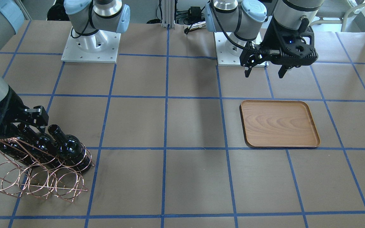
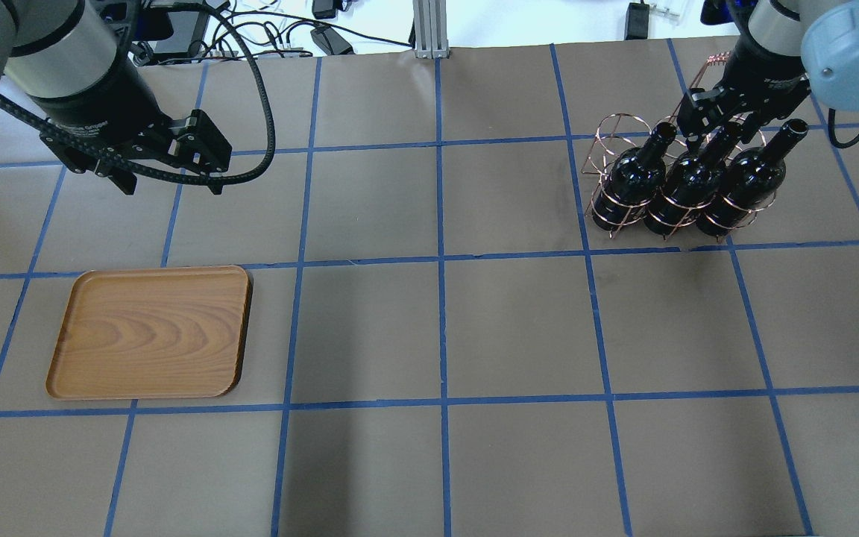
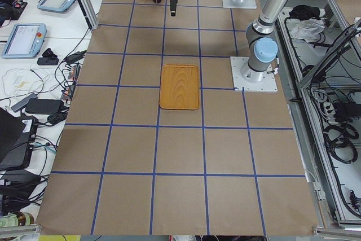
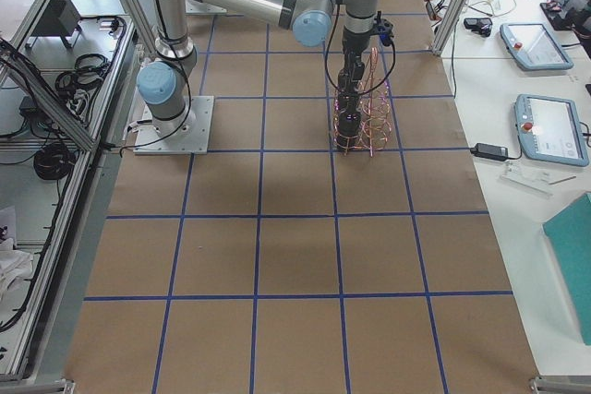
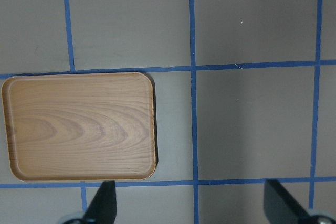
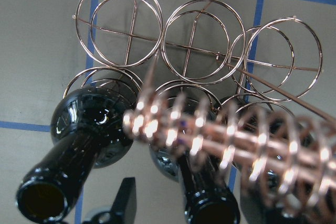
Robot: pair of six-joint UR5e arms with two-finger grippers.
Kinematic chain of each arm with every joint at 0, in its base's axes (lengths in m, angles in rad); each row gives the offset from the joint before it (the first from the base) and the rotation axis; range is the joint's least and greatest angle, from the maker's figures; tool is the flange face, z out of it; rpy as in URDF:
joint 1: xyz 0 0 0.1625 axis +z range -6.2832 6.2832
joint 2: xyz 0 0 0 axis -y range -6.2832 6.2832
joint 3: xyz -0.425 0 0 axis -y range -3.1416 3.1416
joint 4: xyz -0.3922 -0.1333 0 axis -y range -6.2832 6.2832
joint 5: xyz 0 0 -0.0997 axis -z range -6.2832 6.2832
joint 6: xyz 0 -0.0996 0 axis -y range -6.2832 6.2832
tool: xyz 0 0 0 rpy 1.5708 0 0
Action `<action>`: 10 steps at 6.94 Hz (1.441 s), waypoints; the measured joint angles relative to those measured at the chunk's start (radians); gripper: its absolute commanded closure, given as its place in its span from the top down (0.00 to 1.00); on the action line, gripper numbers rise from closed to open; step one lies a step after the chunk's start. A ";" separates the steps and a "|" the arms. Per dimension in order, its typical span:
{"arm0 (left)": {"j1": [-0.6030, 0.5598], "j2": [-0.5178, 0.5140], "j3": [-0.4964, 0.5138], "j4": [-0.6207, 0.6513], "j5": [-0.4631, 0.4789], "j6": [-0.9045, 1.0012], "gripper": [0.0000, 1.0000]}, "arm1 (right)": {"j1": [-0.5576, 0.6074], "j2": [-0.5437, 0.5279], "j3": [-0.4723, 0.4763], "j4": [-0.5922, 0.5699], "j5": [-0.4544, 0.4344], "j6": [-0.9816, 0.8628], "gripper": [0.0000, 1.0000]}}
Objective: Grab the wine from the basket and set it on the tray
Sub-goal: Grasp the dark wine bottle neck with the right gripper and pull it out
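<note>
Overhead exterior: the basket (image 2: 611, 138) stands on the right side of the table (image 2: 437, 335). Three bottles stand in its row of hoops nearer the robot. The right gripper (image 2: 724, 127) is down at the neck of the middle wine bottle (image 2: 687, 190). The tray (image 2: 150, 332) lies flat, well apart on the left side. The left gripper (image 2: 172, 186) hangs over the table beyond the tray, jaws spread, holding nothing.

Exterior front-facing: the sides are mirrored. The right gripper sits among the bottle necks at the view's left, and its fingertips are hidden there. The basket's hoops nearer this camera show only wire.

Exterior left: the tray lies near the left arm's base. The basket is small at the table's far end.

Exterior right: the right arm reaches out with its wrist pointing straight down over the basket, where the bottles stand upright.

Left wrist-mounted: two fingertips show wide apart at the bottom edge, with bare table between them. The tray is ahead, at the view's left.

Right wrist-mounted: the blurred twisted handle (image 6: 220, 135) crosses the view. One finger (image 6: 125, 203) stands between the middle wine bottle's neck and the neighbouring bottle (image 6: 79, 145), clear of both. The other finger is hidden. The jaws look apart around that neck, not clamped.
</note>
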 measured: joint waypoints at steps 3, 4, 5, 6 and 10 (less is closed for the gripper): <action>0.002 0.002 -0.003 -0.003 0.002 0.000 1.00 | -0.001 0.024 -0.001 -0.010 -0.012 -0.011 0.56; 0.003 0.002 -0.008 -0.003 0.002 0.000 1.00 | -0.001 0.029 -0.002 -0.012 -0.012 -0.011 0.48; 0.003 0.003 -0.010 -0.003 0.002 0.000 1.00 | -0.001 0.033 -0.003 -0.013 -0.011 -0.011 0.32; 0.003 0.003 -0.011 -0.002 0.003 0.001 1.00 | -0.002 0.034 -0.005 -0.014 -0.011 -0.011 0.25; 0.002 0.005 -0.016 -0.002 0.004 0.001 1.00 | -0.013 0.031 -0.084 0.050 -0.005 -0.007 0.16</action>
